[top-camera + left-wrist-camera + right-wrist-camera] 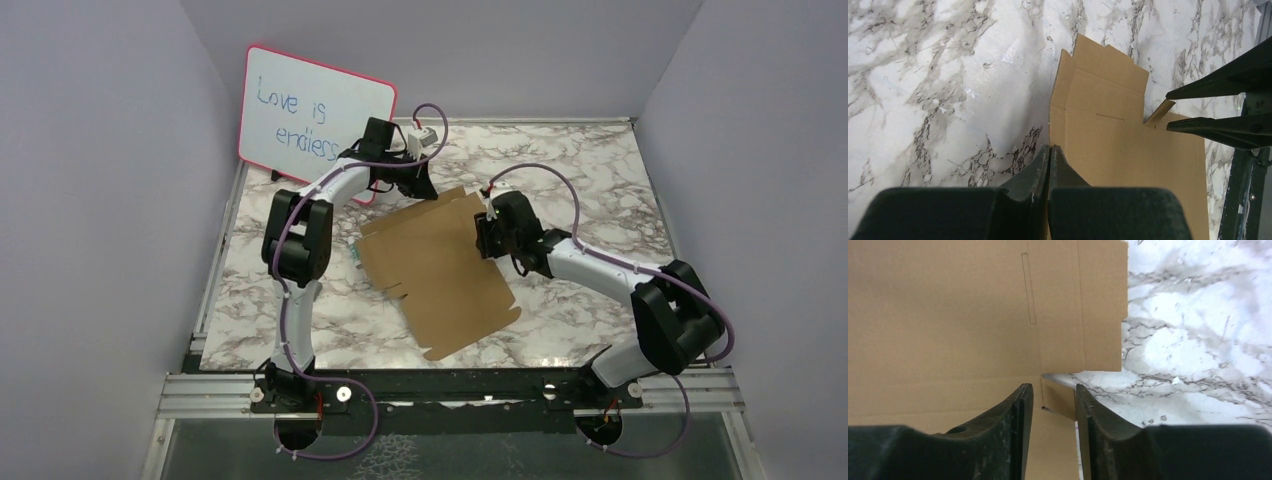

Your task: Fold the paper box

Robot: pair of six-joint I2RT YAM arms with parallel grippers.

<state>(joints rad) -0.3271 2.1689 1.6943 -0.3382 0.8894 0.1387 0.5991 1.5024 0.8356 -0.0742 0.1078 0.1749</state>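
The left claw (1050,149) is pressed fully together, and its tips are placed right at an edge of the paper box (1118,145). Whether this edge is pinched between them cannot be told. The right claw (1052,388) is spread, and a clear gap is seen between its two fingers (1018,412). In this gap a small flap (1058,401) of the cardboard is found, raised a little from the sheet. It seems not to be squeezed by either finger. In the left wrist view the same flap is seen tilted up between the dark tips of the right claw.

The paper box is unfolded on the marble surface (600,180) with its far side raised, near the middle, between the two arms. It is a plain brown die-cut sheet, marked with notched flaps, crease lines and one thin slot. Its far corner is met by the left claw, and its right edge by the right claw. Behind the left arm, at the far left of the surface, a pink-framed whiteboard (315,115) is propped up, with blue handwritten words on it.
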